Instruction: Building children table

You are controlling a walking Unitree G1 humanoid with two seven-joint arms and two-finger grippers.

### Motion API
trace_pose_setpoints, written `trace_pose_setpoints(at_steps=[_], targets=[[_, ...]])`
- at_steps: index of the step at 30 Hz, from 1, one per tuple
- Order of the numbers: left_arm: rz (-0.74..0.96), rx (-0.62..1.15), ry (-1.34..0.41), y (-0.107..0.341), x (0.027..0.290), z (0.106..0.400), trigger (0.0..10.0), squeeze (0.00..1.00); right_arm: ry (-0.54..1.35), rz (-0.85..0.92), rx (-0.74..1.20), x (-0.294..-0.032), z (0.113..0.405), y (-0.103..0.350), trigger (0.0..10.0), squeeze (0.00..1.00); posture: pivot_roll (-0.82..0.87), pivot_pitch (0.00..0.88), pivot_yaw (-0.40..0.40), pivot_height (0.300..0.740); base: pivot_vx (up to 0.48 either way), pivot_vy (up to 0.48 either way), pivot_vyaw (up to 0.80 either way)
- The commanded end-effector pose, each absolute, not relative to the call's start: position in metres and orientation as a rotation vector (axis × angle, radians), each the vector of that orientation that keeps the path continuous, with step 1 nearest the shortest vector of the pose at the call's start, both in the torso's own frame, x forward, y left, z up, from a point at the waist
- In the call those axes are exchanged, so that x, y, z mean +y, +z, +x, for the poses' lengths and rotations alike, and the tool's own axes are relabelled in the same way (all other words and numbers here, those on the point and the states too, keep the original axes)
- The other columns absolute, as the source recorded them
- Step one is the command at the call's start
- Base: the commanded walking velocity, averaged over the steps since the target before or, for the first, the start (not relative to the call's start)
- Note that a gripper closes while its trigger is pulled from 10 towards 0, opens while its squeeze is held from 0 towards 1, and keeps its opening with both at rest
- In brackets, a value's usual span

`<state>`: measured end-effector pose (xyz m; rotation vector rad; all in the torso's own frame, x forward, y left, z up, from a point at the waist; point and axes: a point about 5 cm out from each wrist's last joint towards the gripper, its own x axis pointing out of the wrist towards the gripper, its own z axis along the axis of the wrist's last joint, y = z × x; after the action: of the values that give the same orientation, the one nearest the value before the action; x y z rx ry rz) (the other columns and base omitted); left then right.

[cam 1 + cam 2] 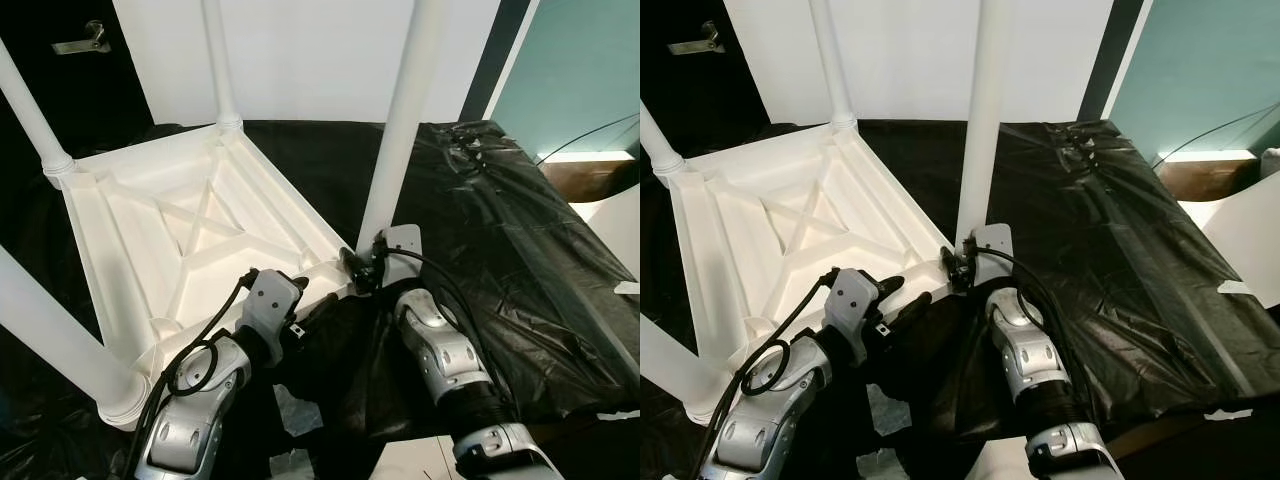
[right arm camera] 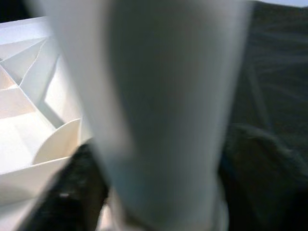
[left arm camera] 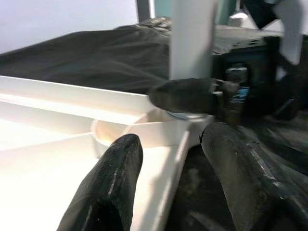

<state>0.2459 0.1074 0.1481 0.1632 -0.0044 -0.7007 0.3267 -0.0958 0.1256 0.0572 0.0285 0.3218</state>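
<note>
A white children's table (image 1: pixel 180 230) lies upside down on black plastic sheeting, its legs pointing up. My right gripper (image 1: pixel 362 268) is shut on the near right leg (image 1: pixel 405 110) just above its socket at the table's corner. In the right wrist view that leg (image 2: pixel 163 106) sits between the dark fingers (image 2: pixel 72 192). My left gripper (image 1: pixel 312 302) is open at the table's front edge near that corner. One of its fingers (image 3: pixel 108 187) rests over the white underside, the other (image 3: pixel 240 173) over the sheeting, and the rim (image 3: pixel 163 159) runs between them.
Three more white legs stand up: one at the back (image 1: pixel 222 60), one at the far left (image 1: pixel 30 110), one at the near left (image 1: pixel 60 340). Crinkled black sheeting (image 1: pixel 520 250) spreads to the right. A dark door with a handle (image 1: pixel 80 42) is behind on the left.
</note>
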Motion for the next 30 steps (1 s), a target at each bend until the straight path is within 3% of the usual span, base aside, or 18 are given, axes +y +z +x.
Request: trace_pose_setpoints(at_steps=[1,5,6,7,9,16,29,30], targets=[[0.154,0.006,-0.582,0.146,0.113,0.247,10.0,0.00,0.308,0.064,0.029,-0.104,0.326,0.127,10.0,1.00,0.16,0.034,-0.058,0.740,0.000,0.000,0.00],[0.164,0.010,-0.587,0.145,0.114,0.246,10.0,0.00,0.410,0.033,0.002,-0.116,0.326,0.133,10.0,1.00,0.16,0.040,-0.060,0.740,0.000,0.000,0.00],[0.161,0.013,-0.591,0.145,0.113,0.245,10.0,0.00,0.461,0.041,-0.013,-0.120,0.326,0.136,10.0,0.44,0.16,0.040,-0.060,0.740,0.000,0.000,0.00],[0.161,0.013,-0.591,0.145,0.113,0.245,10.0,0.00,0.461,0.041,-0.013,-0.120,0.326,0.136,10.0,0.44,0.16,0.040,-0.060,0.740,0.000,0.000,0.00],[0.158,0.016,-0.599,0.145,0.113,0.244,10.0,0.00,0.532,0.041,-0.024,-0.122,0.326,0.139,10.0,0.00,0.16,0.044,-0.059,0.740,0.000,0.000,0.00],[0.174,0.024,-0.633,0.146,0.114,0.241,10.0,0.00,0.877,-0.030,-0.019,-0.119,0.339,0.153,10.0,0.00,0.17,0.035,-0.053,0.740,0.000,0.000,0.00],[0.195,0.017,-0.652,0.148,0.112,0.244,10.0,0.00,1.078,-0.182,0.035,-0.111,0.355,0.155,10.0,0.00,0.21,0.000,-0.057,0.740,0.000,0.000,0.00],[0.197,0.019,-0.653,0.148,0.112,0.244,10.0,0.00,1.082,-0.189,0.042,-0.112,0.356,0.153,7.8,0.00,0.21,0.000,-0.057,0.740,0.000,0.000,0.00]])
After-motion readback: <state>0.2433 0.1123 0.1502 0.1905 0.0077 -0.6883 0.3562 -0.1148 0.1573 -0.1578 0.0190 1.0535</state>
